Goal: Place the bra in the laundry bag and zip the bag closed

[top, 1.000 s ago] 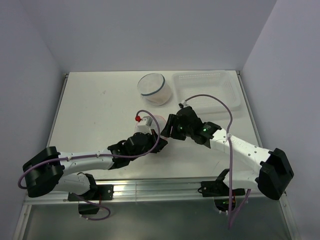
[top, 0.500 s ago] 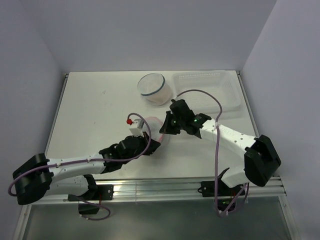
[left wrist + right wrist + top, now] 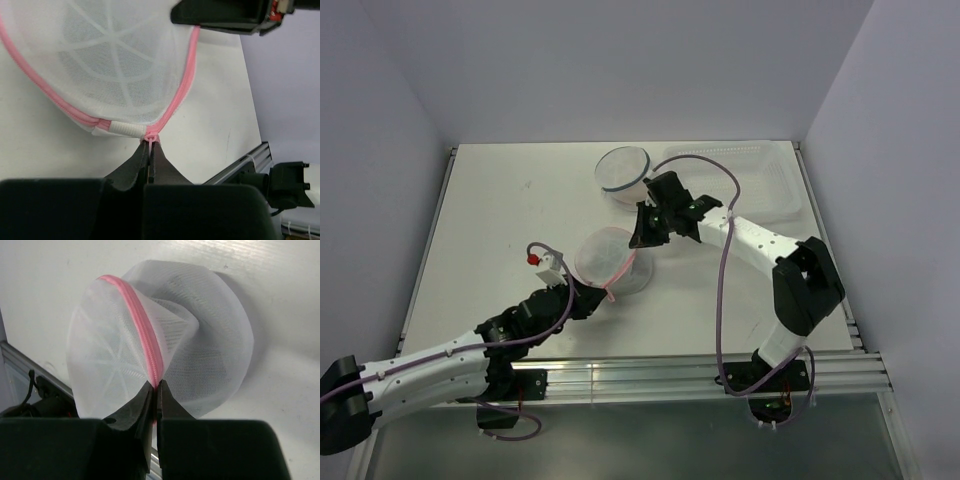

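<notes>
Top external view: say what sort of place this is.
Probably a robot test cell: white table boxed in by plain walls, metal rail along its near edge, left arm and right arm mounted there.

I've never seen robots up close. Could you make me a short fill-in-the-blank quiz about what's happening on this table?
The bag has a zipper coloured ____.
The left gripper and the right gripper each pinch the ____.
The jaws of both are ____.
The tray sits at the table's far ____ corner.
Missing words: pink; zipper; shut; right.
</notes>
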Controlling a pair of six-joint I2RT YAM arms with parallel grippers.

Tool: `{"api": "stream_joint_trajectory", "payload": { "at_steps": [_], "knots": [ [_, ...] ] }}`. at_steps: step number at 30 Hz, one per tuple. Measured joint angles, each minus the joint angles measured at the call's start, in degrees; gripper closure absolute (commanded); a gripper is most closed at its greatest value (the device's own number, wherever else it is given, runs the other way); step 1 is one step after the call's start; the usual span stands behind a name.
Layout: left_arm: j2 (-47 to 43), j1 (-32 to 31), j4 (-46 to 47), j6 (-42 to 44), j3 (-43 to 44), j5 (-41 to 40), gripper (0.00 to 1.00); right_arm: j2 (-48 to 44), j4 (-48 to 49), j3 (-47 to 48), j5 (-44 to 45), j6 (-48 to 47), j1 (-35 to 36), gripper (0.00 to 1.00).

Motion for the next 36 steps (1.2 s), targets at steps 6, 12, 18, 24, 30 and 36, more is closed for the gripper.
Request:
{"api": "stream_joint_trajectory", "payload": {
  "at_steps": [6, 12, 18, 24, 30, 36],
  "knots": [
    [-3.2, 3.6, -3.0, -3.4, -2.2, -0.3, 1.00, 2.4, -0.3, 0.7, -3.0, -2.1, -0.4, 1.00],
    [-1.6, 5.3, -4.1, -6.3, -2.0, -0.5, 1.00, 2.4, -0.1, 0.7, -3.9, -3.1, -0.7, 1.00],
    [-0.3, 5.7, -5.6, -7.4, -0.1, -1.5, 0.87, 2.4, 0.3, 0.4, -4.0, -3.9, -1.1, 1.00],
    [-1.6, 6.0, -12.5, -7.0, 0.1, -3.5, 0.63, 1.8, 0.9, 0.4, 0.5, -6.2, -4.5, 1.00],
    [-3.3, 6.0, -16.3, -6.0, 0.7, -4.6, 0.52, 1.7, 1.8, 0.5, 2.0, -6.8, -5.7, 0.92],
    [-3.8, 6.0, -17.2, -5.4, 2.1, -5.0, 0.47, 2.1, 1.0, 3.7, 2.6, -7.3, -5.6, 0.71]
  ]
}}
